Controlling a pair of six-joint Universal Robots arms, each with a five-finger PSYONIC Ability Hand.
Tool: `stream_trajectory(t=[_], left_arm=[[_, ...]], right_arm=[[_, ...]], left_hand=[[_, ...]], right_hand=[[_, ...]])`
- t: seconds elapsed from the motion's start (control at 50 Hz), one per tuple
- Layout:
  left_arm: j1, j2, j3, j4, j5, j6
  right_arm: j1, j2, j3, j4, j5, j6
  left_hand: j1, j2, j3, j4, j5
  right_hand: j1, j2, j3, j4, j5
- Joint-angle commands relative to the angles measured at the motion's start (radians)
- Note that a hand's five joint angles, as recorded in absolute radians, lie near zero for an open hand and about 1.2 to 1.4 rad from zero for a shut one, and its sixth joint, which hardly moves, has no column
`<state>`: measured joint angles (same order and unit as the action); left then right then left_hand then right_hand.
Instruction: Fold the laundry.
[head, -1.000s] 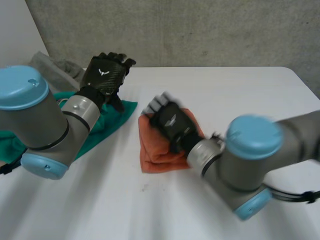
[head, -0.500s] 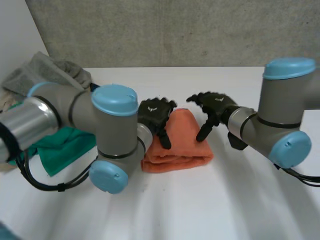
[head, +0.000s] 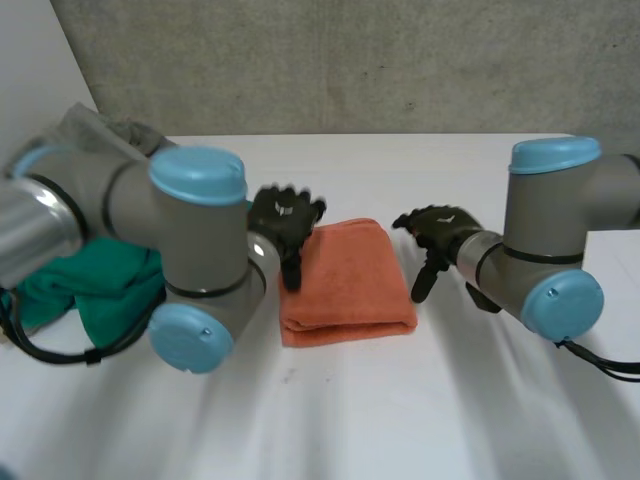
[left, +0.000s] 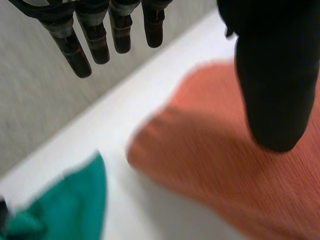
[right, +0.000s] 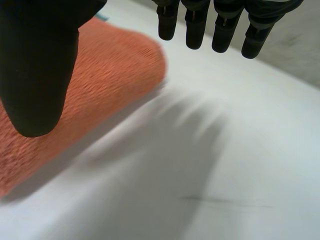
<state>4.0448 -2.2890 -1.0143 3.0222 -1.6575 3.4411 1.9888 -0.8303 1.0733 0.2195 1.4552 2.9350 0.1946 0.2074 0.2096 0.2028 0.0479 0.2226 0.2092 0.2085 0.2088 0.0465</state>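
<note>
Looking down from the head view, a folded orange towel (head: 345, 280) lies flat in the middle of the white table (head: 400, 410). Bare table lies all along the near side of the towel and far out to the right. The table's far edge meets a grey wall (head: 400, 60). The left hand (head: 285, 222) hangs just beside the towel's left edge, with its thumb pointing down. The right hand (head: 437, 235) hangs just beside the towel's right edge in the same way. Both hands are loose and hold nothing. The left arm (head: 190, 260) bends in front of a green cloth (head: 105, 275) that lies bunched up on the left. A grey cloth (head: 95, 125) sits behind it, near the table's back corner.

From the left wrist view, the left hand's fingers (left: 97, 42) are held straight and apart, with nothing in them. Its thumb (left: 275, 85) sits over the orange towel (left: 200, 170); I cannot tell if it touches. A strip of bare table (left: 115, 112) runs between the towel's corner and the green cloth (left: 70, 207).

From the right wrist view, the right hand's fingers (right: 197, 25) are held straight over the bare table (right: 235, 150). Its thumb (right: 37, 65) is above the orange towel (right: 107, 75), near the towel's rounded edge. This hand is open too.
</note>
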Motion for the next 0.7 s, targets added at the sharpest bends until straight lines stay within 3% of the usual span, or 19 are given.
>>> stream_trajectory(t=[0.02,0.06,0.16,0.26,0.44,0.5,0.54,0.58,0.7], left_arm=[[0.037,0.137,0.008,0.096,0.220,-0.003],[0.051,0.149,0.011,0.095,0.283,-0.003],[0.088,0.166,0.014,0.064,0.563,-0.054],[0.105,0.175,0.019,0.009,0.708,-0.132],[0.097,0.198,0.005,0.001,0.739,-0.152],[0.094,0.198,0.003,0.001,0.739,-0.152],[0.094,0.198,0.003,0.001,0.739,-0.154],[0.094,0.198,0.003,0.001,0.739,-0.154],[0.094,0.198,0.003,0.003,0.737,-0.154]], right_arm=[[-0.001,-0.225,0.302,-0.213,0.090,0.102],[0.002,-0.233,0.356,-0.209,0.088,0.143],[0.013,-0.221,0.425,-0.223,0.057,0.249],[0.015,-0.173,0.428,-0.253,-0.035,0.348],[0.081,-0.050,0.350,-0.319,-0.049,0.349],[0.088,-0.001,0.309,-0.322,-0.039,0.342],[0.090,0.023,0.278,-0.327,-0.030,0.342],[0.088,0.025,0.267,-0.336,-0.024,0.342],[0.084,-0.018,0.252,-0.449,0.042,0.339]], left_hand=[[-0.020,-0.033,-0.035,-0.028,-0.048],[-0.020,-0.033,-0.035,-0.028,-0.048],[-0.019,-0.032,-0.034,-0.027,-0.047],[-0.016,-0.029,-0.031,-0.025,-0.044],[-0.013,-0.026,-0.028,-0.022,-0.041],[-0.010,-0.023,-0.025,-0.019,-0.038],[-0.010,-0.023,-0.025,-0.019,-0.038],[-0.010,-0.023,-0.025,-0.019,-0.038],[-0.010,-0.023,-0.025,-0.019,-0.038]], right_hand=[[-0.048,-0.035,-0.034,-0.034,-0.047],[-0.048,-0.035,-0.034,-0.034,-0.047],[-0.048,-0.035,-0.034,-0.034,-0.047],[-0.048,-0.035,-0.034,-0.034,-0.047],[-0.048,-0.035,-0.034,-0.034,-0.047],[0.173,0.186,0.187,0.187,0.174],[0.574,0.587,0.588,0.588,0.576],[1.170,1.184,1.184,1.184,1.172],[1.174,1.187,1.188,1.187,1.175]])
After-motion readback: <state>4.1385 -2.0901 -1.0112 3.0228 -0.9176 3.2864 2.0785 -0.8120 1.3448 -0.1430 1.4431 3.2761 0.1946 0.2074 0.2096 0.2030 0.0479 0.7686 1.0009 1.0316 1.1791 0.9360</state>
